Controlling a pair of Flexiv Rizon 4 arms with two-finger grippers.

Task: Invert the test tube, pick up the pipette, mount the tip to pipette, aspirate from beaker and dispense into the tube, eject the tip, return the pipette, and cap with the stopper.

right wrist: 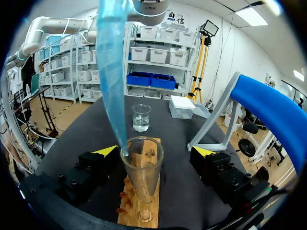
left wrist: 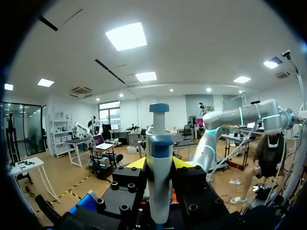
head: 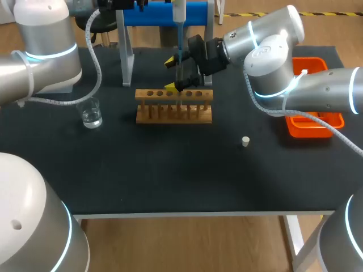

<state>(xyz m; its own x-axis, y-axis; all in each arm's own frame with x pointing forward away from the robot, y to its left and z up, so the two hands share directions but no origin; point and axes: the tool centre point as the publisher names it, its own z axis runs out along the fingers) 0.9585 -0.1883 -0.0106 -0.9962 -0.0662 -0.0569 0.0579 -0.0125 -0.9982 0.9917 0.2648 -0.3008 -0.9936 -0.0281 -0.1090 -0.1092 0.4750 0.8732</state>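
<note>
A clear test tube [right wrist: 142, 178] stands upright, mouth up, in the wooden rack [head: 174, 106]. My right gripper [right wrist: 157, 151] is open, one finger on each side of the tube, neither touching it. In the head view this gripper [head: 177, 73] hangs over the rack and the tube shows between its fingers. My left gripper [left wrist: 159, 165] is shut on the white and blue pipette [left wrist: 158, 158]. The pipette [head: 178, 14] hangs above the rack. Its blue tip [right wrist: 112, 81] points down, with its end at the rim of the tube's mouth. A small white stopper [head: 245, 141] lies on the table right of the rack.
The glass beaker [head: 91, 113] with clear liquid stands left of the rack. An orange tray [head: 315, 126] sits at the right edge under my right arm. A grey and blue stand [head: 127, 51] rises behind the rack, and a clear box [right wrist: 182, 106] lies beside it.
</note>
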